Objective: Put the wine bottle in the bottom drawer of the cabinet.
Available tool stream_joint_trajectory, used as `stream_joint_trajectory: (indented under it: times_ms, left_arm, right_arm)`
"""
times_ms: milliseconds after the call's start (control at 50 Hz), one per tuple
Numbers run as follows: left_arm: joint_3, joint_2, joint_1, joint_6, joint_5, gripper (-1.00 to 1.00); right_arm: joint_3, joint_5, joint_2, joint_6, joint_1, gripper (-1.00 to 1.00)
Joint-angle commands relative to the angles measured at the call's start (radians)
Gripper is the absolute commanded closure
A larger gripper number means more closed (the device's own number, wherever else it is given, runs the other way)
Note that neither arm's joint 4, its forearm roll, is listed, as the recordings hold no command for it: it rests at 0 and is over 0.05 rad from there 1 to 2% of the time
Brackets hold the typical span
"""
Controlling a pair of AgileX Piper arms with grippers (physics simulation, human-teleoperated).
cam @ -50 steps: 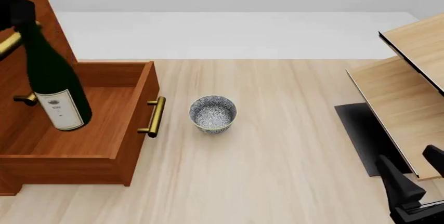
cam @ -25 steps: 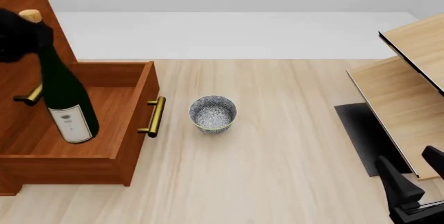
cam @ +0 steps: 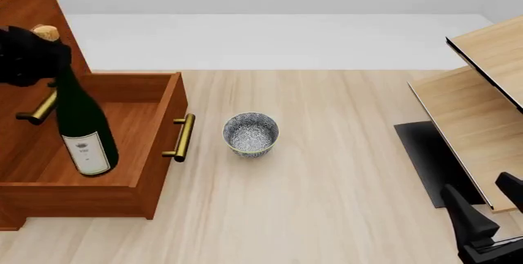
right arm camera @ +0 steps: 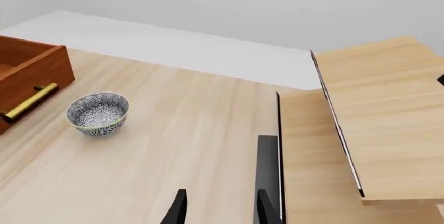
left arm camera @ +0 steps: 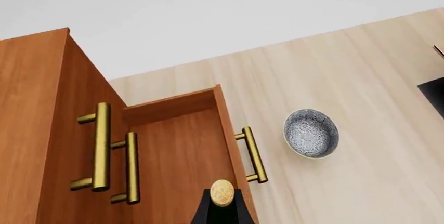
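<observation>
Step in hand: lowering the wine bottle (cam: 80,123) into the bottom drawer (cam: 155,147), which stands pulled out from the cabinet (cam: 33,13).
Wine bottle: tilted, cork toward the cabinet front, label end low inside the drawer; I cannot tell whether its base touches the drawer floor.
Left end effector (cam: 29,56): pinching the bottle's neck just below the cork; in the left wrist view only the cork (left arm camera: 222,193) and dark fingers beside it show.
Right end effector (right arm camera: 218,208): fingers spread with nothing between them, low at the right of the surface (cam: 343,184), well apart from the drawer.
Bystander: a patterned bowl (cam: 251,133) sits on the surface just beside the drawer's brass handle (cam: 183,137).
Next move, as I judge it: ease the bottle down until it rests in the drawer, then let go of the neck.
</observation>
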Motion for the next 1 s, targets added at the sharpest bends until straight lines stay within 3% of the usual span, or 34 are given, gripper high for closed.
stream_joint_trajectory:
  times_ms: [20,240,280,300,320,540,720,880,1000]
  left_arm:
    - [-0.031,0.061,0.021,-0.019,-0.032,1.0]
    - [-0.082,0.16,0.026,-0.052,-0.052,1.0]
    - [-0.093,0.168,0.051,-0.025,-0.059,1.0]
    - [-0.097,0.177,0.031,-0.05,-0.054,1.0]
    - [-0.098,0.19,0.063,-0.019,-0.067,1.0]
    - [-0.065,0.257,0.07,-0.035,-0.122,1.0]
    - [-0.059,0.327,0.117,0.001,-0.174,1.0]
    - [-0.042,0.381,0.085,-0.051,-0.204,1.0]
    - [0.003,0.326,0.09,-0.058,-0.183,1.0]
  right_arm:
    - [0.0,-0.007,0.008,0.002,0.001,-1.0]
    - [-0.001,-0.019,0.025,0.005,0.002,-1.0]
    - [-0.001,-0.02,0.026,0.006,0.001,-1.0]
    - [-0.001,-0.021,0.026,0.006,0.0,-1.0]
    - [-0.001,-0.021,0.026,0.006,-0.001,-1.0]
    - [-0.001,-0.015,0.02,0.008,-0.002,-1.0]
    - [-0.001,-0.017,0.024,0.006,-0.001,-1.0]
    - [-0.001,-0.016,0.027,0.006,-0.001,-1.0]
    - [0.0,-0.014,0.026,0.006,0.0,-1.0]
